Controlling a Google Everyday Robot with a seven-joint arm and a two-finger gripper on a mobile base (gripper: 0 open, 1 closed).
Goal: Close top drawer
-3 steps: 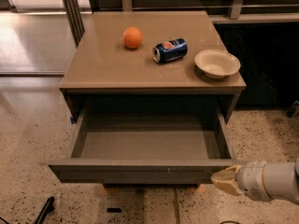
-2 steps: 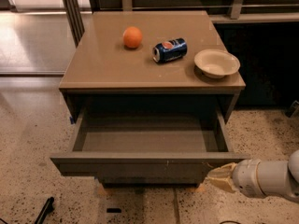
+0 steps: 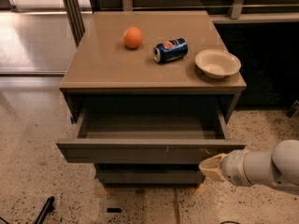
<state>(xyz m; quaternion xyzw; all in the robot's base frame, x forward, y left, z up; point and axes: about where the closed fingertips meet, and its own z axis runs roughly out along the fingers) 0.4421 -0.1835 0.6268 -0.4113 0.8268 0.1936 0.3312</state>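
The top drawer [image 3: 149,151] of the grey-brown cabinet stands partly pulled out, and its inside looks empty. Its plain flat front has small pale scratches near the right end. My gripper [image 3: 211,168], pale tan on a white arm coming in from the lower right, sits against the right end of the drawer front, at its bottom edge. A lower drawer front [image 3: 149,175] shows beneath.
On the cabinet top [image 3: 103,69] sit an orange [image 3: 133,37], a blue soda can on its side [image 3: 170,50] and a cream bowl [image 3: 217,63]. A dark metal post [image 3: 72,8] stands at the back left. Speckled floor surrounds the cabinet.
The drawer has slid partway back into the cabinet, with less of its inside showing. My gripper has moved forward with the drawer front at its right end.
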